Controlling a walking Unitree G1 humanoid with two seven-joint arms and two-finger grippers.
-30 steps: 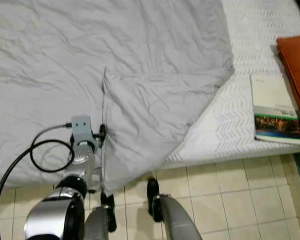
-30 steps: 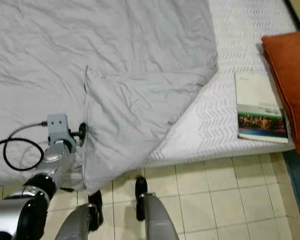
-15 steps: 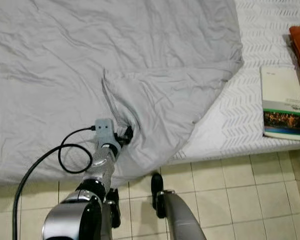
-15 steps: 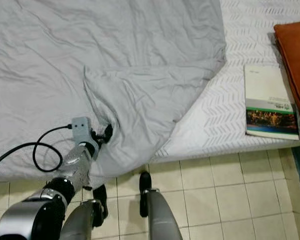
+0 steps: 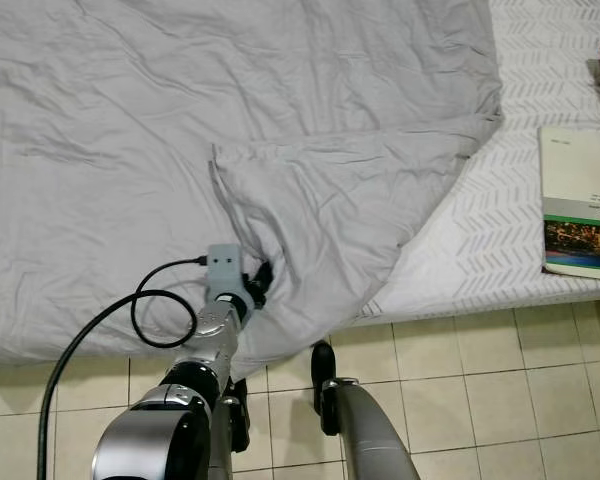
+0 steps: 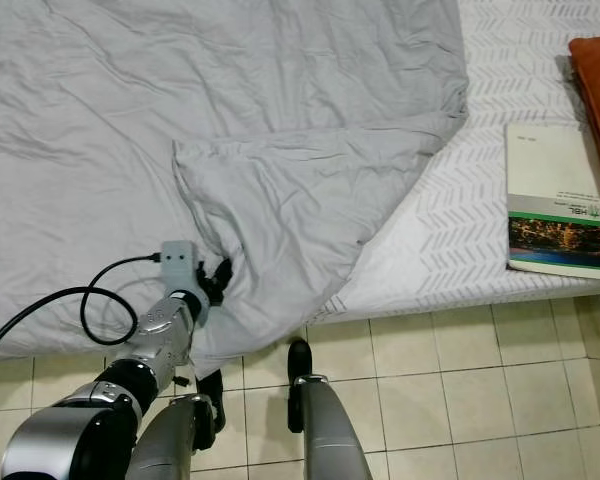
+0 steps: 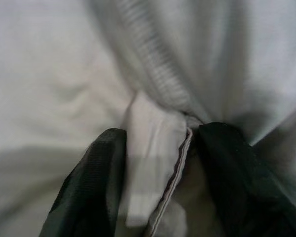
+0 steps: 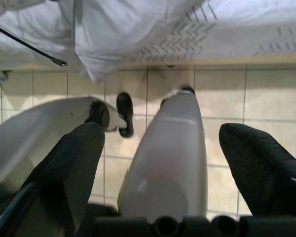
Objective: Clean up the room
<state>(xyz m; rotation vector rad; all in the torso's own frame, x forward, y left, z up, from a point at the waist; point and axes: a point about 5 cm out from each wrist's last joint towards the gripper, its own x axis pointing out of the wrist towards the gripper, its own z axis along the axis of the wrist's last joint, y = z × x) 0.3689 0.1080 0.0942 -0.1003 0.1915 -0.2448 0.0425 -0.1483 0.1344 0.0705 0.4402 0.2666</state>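
Folded blanket [image 5: 320, 215] edge between fingers of partly open left end effector [image 7: 160, 163]; right end effector [image 8: 160, 163] open, empty; bed [image 5: 500, 240] unmade, book [image 5: 578, 205] left out

The book's [image 6: 561, 198] cover print (small, blurred) cannot be read.

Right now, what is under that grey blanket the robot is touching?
Where the grey blanket stops, a white patterned mattress shows, with a book lying on it. The left gripper is partly open around the blanket's folded corner. Whatever lies beneath the rest is covered.
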